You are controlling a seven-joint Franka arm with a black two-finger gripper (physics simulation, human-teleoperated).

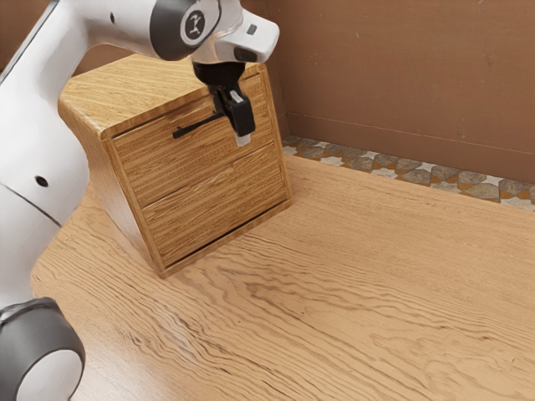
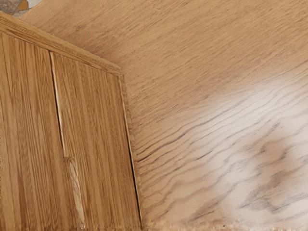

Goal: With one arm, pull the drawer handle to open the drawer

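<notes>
A wooden cabinet (image 1: 125,92) stands on the table at the exterior view's left, with two drawers in its front. The top drawer (image 1: 167,163) carries a thin black bar handle (image 1: 199,126) and sits flush with the cabinet's frame. My black gripper (image 1: 236,132) points downward in front of this drawer, right at the handle's end toward the exterior view's right. The handle's bar runs into the gripper there. In the wrist view the cabinet's front (image 2: 91,144) lies just under my hand, a seam (image 2: 57,110) running between its two panels.
The lower drawer (image 1: 217,209) sits flush below the top one. The wooden table (image 1: 359,284) stretches to the exterior view's right and front, also seen beside the cabinet as table (image 2: 216,120). A brown wall (image 1: 401,67) and a patterned floor strip (image 1: 418,171) lie behind.
</notes>
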